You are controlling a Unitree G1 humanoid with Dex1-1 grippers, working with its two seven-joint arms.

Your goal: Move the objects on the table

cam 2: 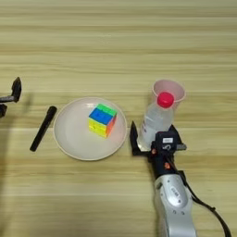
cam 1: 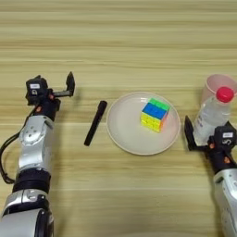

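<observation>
**Releasing the bottle at the right side of the tabletop**

Reaching in from the near edge, our right gripper (cam 2: pixel 147 141) stood at the clear bottle (cam 2: pixel 154 121) with the red cap. One black finger (cam 2: pixel 134 138) showed on the bottle's left, just beside its base; the other was hidden behind the bottle and the gripper body, so we judged the fingers spread around the bottle, not pinching it. The pink cup (cam 2: pixel 168 90) stood upright directly behind the bottle, toward the far edge, touching or nearly so.

We judged the step in hand to be the release of the bottle. The next move called for drawing the open gripper back toward the near edge, leaving the bottle standing, since any push toward the far edge could tip the cup.

Our left gripper (cam 1: pixel 68 88) was well apart near the left edge, idle, one finger raised; its fingers were spread wide.

Close on the bottle's left lay a pale plate (cam 2: pixel 69 139) carrying a coloured cube (cam 2: pixel 102 120), and beyond it a black marker (cam 2: pixel 42 128) on the table (cam 2: pixel 118 46). The plate's rim sat close to the visible finger, limiting any leftward sweep.
</observation>
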